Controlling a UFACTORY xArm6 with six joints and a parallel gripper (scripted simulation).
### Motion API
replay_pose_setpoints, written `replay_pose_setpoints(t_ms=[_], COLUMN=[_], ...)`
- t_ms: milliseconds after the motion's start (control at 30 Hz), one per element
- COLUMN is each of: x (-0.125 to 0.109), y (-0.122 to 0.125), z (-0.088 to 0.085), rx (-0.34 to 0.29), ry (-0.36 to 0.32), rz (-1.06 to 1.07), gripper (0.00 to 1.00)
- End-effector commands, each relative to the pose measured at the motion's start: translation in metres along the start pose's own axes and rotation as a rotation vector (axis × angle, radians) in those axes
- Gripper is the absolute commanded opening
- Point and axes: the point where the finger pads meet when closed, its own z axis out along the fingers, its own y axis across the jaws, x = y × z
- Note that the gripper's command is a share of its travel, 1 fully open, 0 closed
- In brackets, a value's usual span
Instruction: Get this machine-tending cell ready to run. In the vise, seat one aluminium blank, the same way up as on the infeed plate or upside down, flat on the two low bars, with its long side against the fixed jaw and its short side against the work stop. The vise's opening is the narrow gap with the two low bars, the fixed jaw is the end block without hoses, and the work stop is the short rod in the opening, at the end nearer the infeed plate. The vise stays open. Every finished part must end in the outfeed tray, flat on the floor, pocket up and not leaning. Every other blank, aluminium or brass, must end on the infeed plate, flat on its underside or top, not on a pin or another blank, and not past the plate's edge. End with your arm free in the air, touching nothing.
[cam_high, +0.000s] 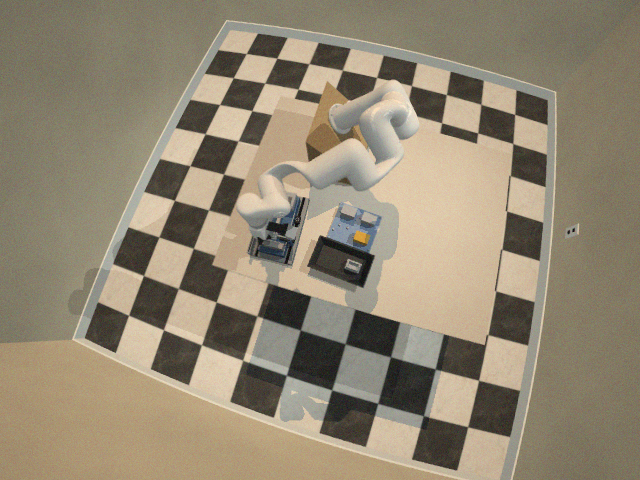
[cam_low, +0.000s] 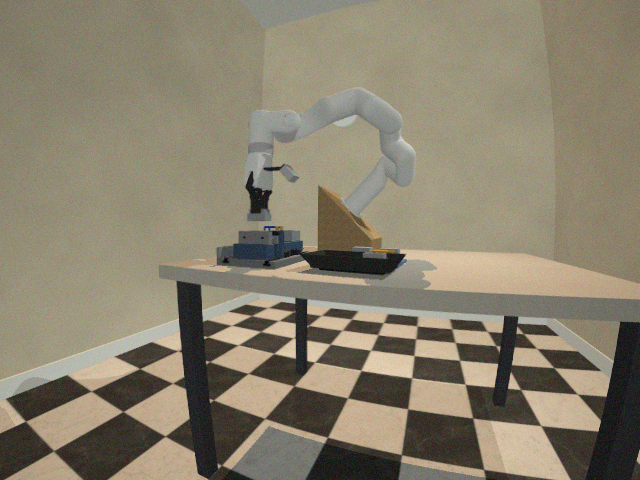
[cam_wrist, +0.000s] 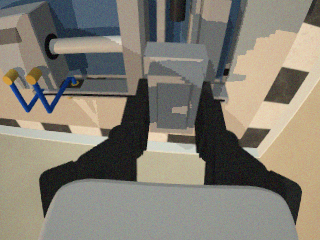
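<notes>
My gripper (cam_wrist: 173, 95) is shut on a grey metal part (cam_wrist: 175, 87) with a recessed face, which looks like a finished part. It holds the part in the air above the blue vise (cam_wrist: 118, 34), clear of the opening. The side view shows the gripper (cam_low: 256, 210) a short way over the vise (cam_low: 264, 246). In the top view my wrist covers only the back left part of the vise (cam_high: 277, 240). The infeed plate (cam_high: 356, 224) carries two aluminium blanks (cam_high: 348, 210) (cam_high: 369, 219) and one brass blank (cam_high: 360, 238).
The black outfeed tray (cam_high: 341, 260) sits in front of the infeed plate, with a finished part (cam_high: 353, 265) flat on its floor. Blue hoses (cam_wrist: 36, 94) loop at the vise's back end. My arm's tan wedge base (cam_low: 341, 222) stands behind the tray.
</notes>
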Motion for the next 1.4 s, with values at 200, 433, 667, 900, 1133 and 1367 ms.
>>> replay_pose_setpoints(t_ms=[200,433,667,900,1133,1367], x=[0.010,0.067,0.113,0.164,0.206,0.238], y=[0.005,0.018,0.024,0.025,0.021,0.016], z=[-0.004,-0.006,-0.007,-0.006,-0.005,-0.003], rx=[-0.002,-0.002,-0.003,-0.003,-0.003,-0.002], ry=[0.000,-0.005,-0.007,-0.005,-0.002,0.001], rz=[0.001,0.035,0.062,0.091,0.115,0.134], gripper=[0.00,0.00,0.00,0.00,0.00,0.00])
